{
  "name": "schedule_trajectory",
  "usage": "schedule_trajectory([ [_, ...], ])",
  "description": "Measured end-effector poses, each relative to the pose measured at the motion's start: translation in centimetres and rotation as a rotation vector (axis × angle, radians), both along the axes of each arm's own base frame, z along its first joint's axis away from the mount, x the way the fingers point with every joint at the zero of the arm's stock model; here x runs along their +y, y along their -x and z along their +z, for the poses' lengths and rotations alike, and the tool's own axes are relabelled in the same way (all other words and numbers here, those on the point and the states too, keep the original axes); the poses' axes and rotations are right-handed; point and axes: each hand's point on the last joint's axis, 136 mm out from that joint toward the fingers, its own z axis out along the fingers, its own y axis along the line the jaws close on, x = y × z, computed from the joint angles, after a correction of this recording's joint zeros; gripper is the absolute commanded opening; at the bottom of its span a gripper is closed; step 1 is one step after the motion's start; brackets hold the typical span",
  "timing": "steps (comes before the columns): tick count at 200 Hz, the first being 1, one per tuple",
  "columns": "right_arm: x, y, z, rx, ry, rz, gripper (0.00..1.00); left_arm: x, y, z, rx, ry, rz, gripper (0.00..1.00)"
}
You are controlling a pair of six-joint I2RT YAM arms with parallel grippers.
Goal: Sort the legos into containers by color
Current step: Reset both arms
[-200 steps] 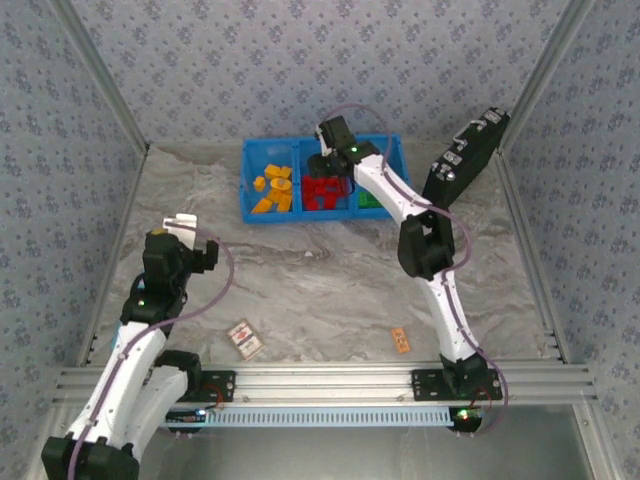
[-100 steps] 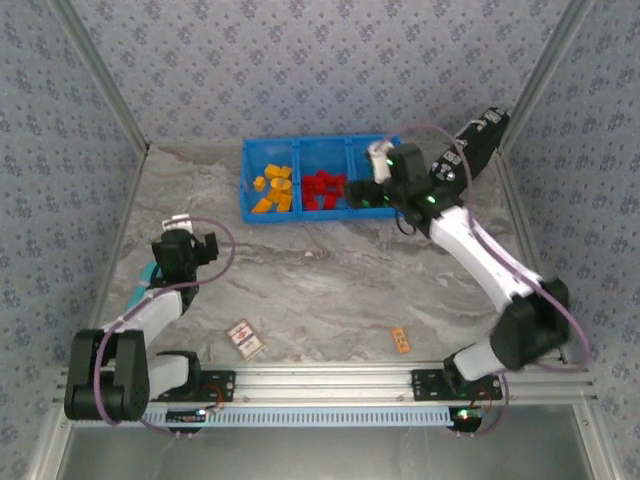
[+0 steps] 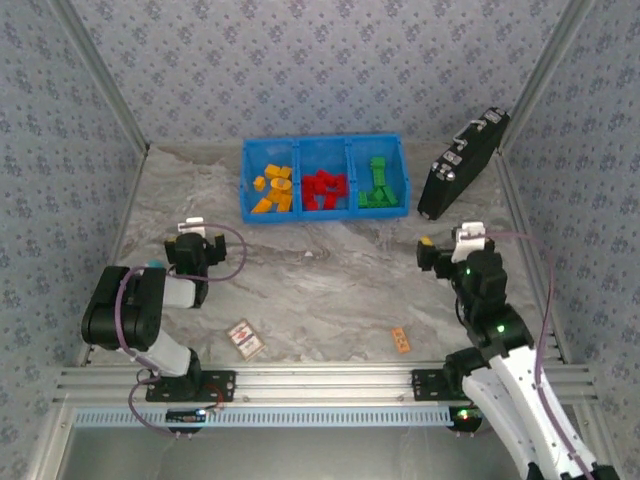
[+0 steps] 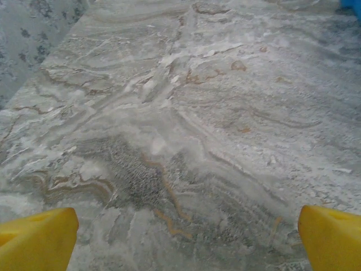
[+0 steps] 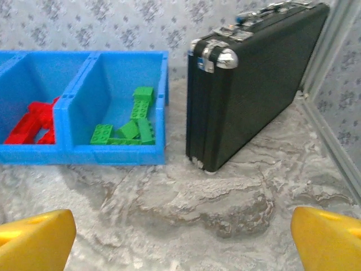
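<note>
We're seeing L pincer and R pincer both gaping wide, empty; legos sitting sorted. Risk imo: R arm swinging right, clipping black case.

One blue bin stands at the upper middle of the top view, divided into three compartments. The left one holds about six orange-yellow legos. The middle one holds a clump of red legos, too tangled to count. The right one holds about five green legos. On the bench lie one black case, one patterned card and one orange tag.
</note>
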Motion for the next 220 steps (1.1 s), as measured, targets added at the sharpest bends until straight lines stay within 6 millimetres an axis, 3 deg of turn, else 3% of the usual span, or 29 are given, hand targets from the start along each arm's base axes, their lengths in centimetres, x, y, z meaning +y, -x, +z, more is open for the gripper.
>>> schedule_trajectory([
  [42, -2.1, -0.9, -8.1, 0.042, 0.066, -0.091, 1.00, 0.5, -1.0, 1.0, -0.028, 0.031, -0.014, 1.00],
  [66, -4.8, -1.4, -11.5, 0.093, 0.081, -0.180, 1.00, 0.2, -1.1, 0.9, -0.028, 0.038, -0.028, 1.00],
  [103, -8.0, -3.5, -12.5, 0.123, 0.037, -0.245, 1.00, 0.2, -1.1, 0.9, -0.028, 0.040, -0.032, 1.00],
  [175, -4.2, -11.7, -13.2, 0.145, 0.007, -0.031, 1.00, 0.2, -1.1, 0.9, -0.028, 0.040, -0.032, 1.00],
  [197, -3.4, -11.9, -15.3, 0.192, 0.007, -0.002, 1.00, 0.2, -1.1, 0.9, -0.027, 0.040, -0.032, 1.00],
  [220, -3.8, -12.0, -15.3, 0.187, 0.004, -0.011, 1.00, 0.2, -1.1, 0.9, -0.028, 0.040, -0.032, 1.00],
])
